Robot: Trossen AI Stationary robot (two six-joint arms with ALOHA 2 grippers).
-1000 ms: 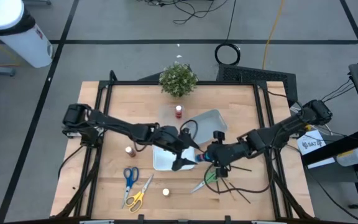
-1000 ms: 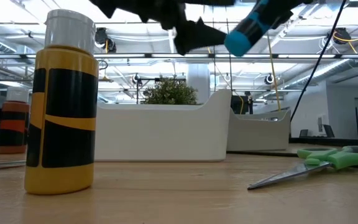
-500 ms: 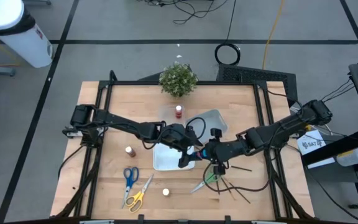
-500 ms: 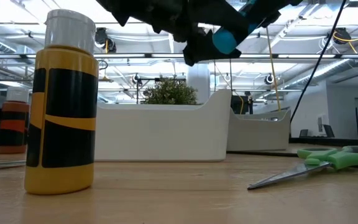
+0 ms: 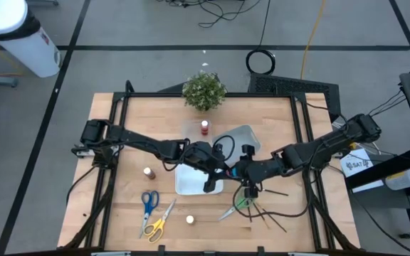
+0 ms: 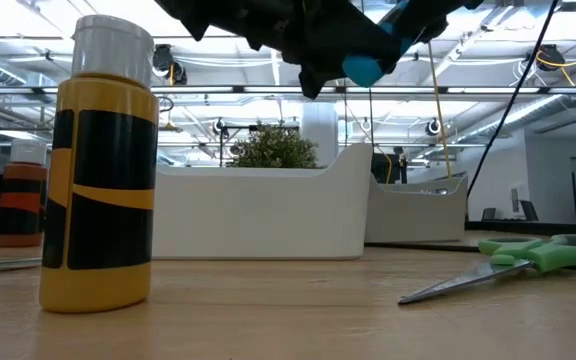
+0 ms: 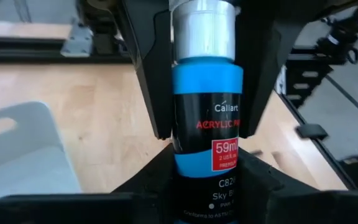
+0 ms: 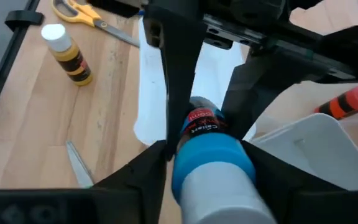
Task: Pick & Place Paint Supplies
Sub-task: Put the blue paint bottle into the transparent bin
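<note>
A sky-blue paint bottle (image 7: 205, 106) with a silver cap hangs aslant above the right end of the white tray (image 5: 191, 183). It is between my two grippers, which meet nose to nose. My left gripper (image 5: 218, 178) comes from the table's left and is shut on the bottle's base end. My right gripper (image 5: 238, 173) comes from the right and is opening at its cap end. In the low view the bottle's blue end (image 6: 365, 68) shows among the dark fingers near the top. My left gripper pinches the bottle's lower body (image 7: 197, 171) between its two fingers. The fingers come from the table's left and lie along the bottle. The bottle is lifted clear and lies aslant, base end lower. My right gripper has its two fingers (image 7: 151, 81) on either side of the bottle's upper body (image 8: 211, 152), just below the cap. It comes slanting down from the table's right, with the fingers along the bottle and the cap toward its wrist.
A yellow-and-black bottle (image 5: 189, 220), a brown bottle (image 5: 148, 172), blue scissors (image 5: 148, 201) and yellow scissors (image 5: 159, 222) lie at the near left. Green scissors (image 5: 239, 205) and dark brushes (image 5: 269, 213) lie under my right arm. Farther back are a grey tray (image 5: 242, 139), a red bottle (image 5: 204, 127) and a plant (image 5: 204, 90).
My left gripper has gone toward the table's right edge, up to the blue bottle held by my right gripper, and has shut its fingers on the bottle's base end. My right gripper has brought the bottle a little toward the left. The bottle stays aslant and clear of the tray.
</note>
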